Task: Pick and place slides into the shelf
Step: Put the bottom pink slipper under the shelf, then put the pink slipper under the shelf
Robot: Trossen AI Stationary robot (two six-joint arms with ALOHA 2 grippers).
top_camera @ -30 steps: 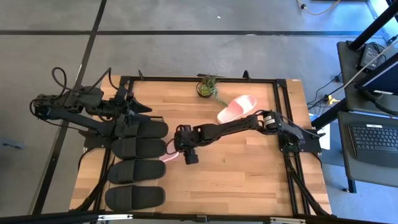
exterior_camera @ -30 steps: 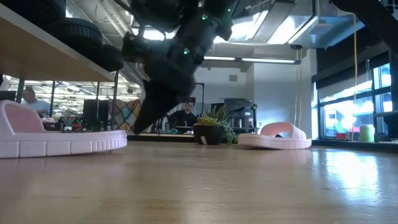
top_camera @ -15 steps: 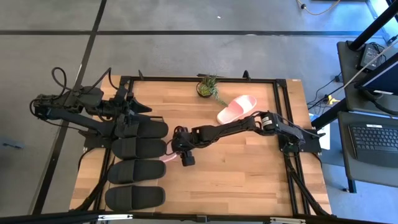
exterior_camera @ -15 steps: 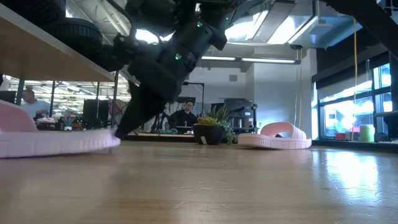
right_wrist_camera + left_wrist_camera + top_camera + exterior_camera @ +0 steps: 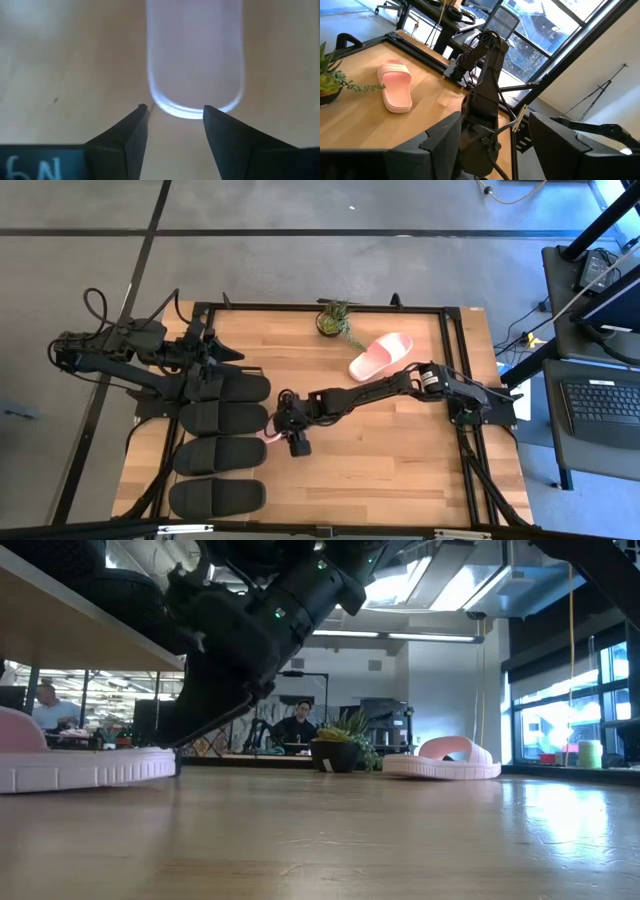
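Four black slides [image 5: 215, 445] lie side by side on the shelf [image 5: 70, 635] at the table's left. One pink slide [image 5: 268, 436] lies flat on the table with most of it under the shelf. My right gripper [image 5: 287, 428] is open and low at that slide's exposed end. A second pink slide [image 5: 380, 356] rests on its sole near the far edge. My left gripper [image 5: 212, 362] is open above the far end of the shelf and touches nothing I can see. My right gripper meets the pink slide's rounded end [image 5: 192, 111] with its open fingertips [image 5: 141, 111], slanting down from the table's right. In the low view a finger reaches down to the top of that end [image 5: 172, 755]. The slide lies flat on the table, pointing under the shelf.
A small potted plant [image 5: 335, 320] stands at the far edge, beside the second pink slide [image 5: 445, 760]. Bare wooden tabletop [image 5: 380, 470] stretches across the middle and right. The right arm [image 5: 485, 100] lies low across the table's centre.
My right gripper has moved toward the table's left, staying low. The pink slide has slid along the table ahead of it, farther under the shelf, so that less of it shows from above.
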